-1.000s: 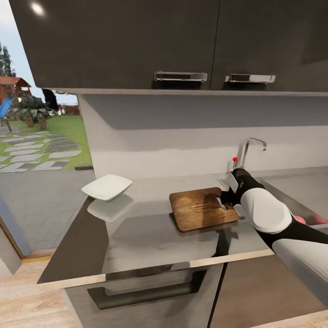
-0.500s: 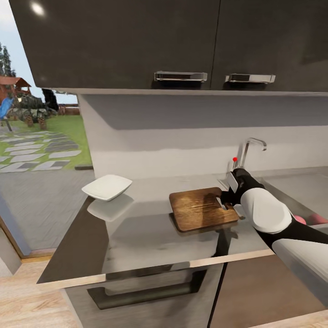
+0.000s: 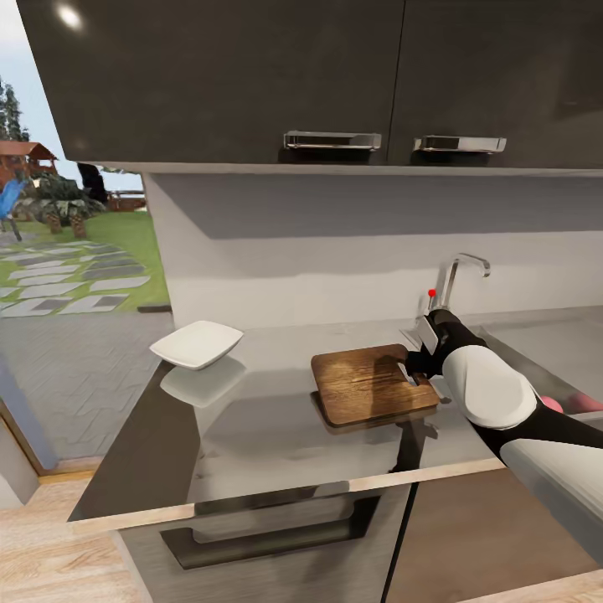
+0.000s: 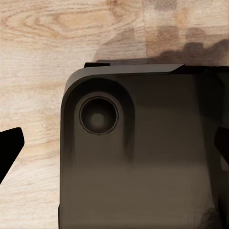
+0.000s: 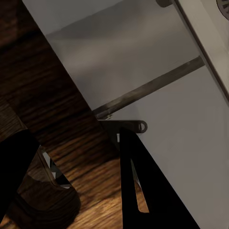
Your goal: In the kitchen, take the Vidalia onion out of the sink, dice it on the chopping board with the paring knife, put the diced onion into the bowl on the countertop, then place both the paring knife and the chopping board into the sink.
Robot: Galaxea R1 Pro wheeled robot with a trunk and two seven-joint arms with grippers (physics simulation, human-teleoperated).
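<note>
Glossy grey countertop (image 3: 276,435) carries chopping board (image 3: 368,383) under dark cabinets (image 3: 251,75); right gripper (image 3: 412,374) state unclear.

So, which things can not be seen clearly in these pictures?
- Sink basin: head view, hidden by the right arm.
- Vidalia onion: head view, mostly behind the arm.
- Right gripper jaws: head view, too small to judge over the chopping board.

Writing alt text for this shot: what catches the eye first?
The dark wooden chopping board on the glossy grey countertop, with the right gripper at its sink-side edge. Left of it sits the white bowl; behind the arm rises a chrome tap.
</note>
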